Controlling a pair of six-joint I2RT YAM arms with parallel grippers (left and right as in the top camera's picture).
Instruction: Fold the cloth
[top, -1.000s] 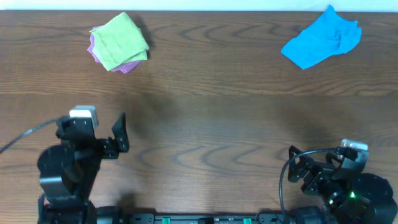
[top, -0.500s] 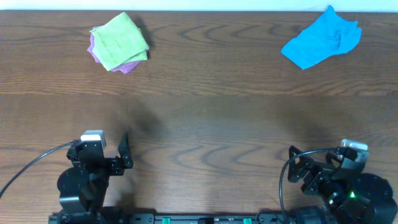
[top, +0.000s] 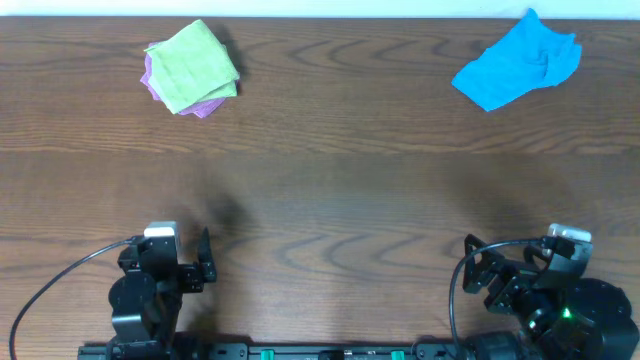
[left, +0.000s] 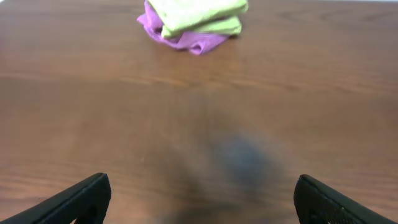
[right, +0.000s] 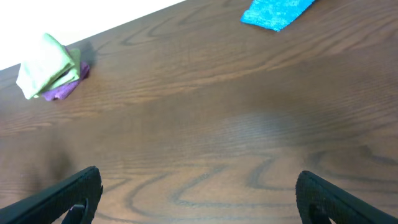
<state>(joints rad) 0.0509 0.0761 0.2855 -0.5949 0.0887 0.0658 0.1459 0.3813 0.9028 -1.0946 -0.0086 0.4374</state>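
The cloth is yellow-green and fuzzy. It lies folded into a small square on top of a purple cloth at the far left of the table. It also shows in the left wrist view and the right wrist view. My left gripper is open and empty at the front left, far from the cloth; its fingers frame bare wood in the left wrist view. My right gripper is open and empty at the front right, also over bare wood.
A crumpled bright blue cloth lies at the far right of the table, also in the right wrist view. The wooden table ends at a white strip along its far edge.
My left arm has pulled back toward the front edge, its gripper staying open and empty. The right arm and the cloths have not moved.
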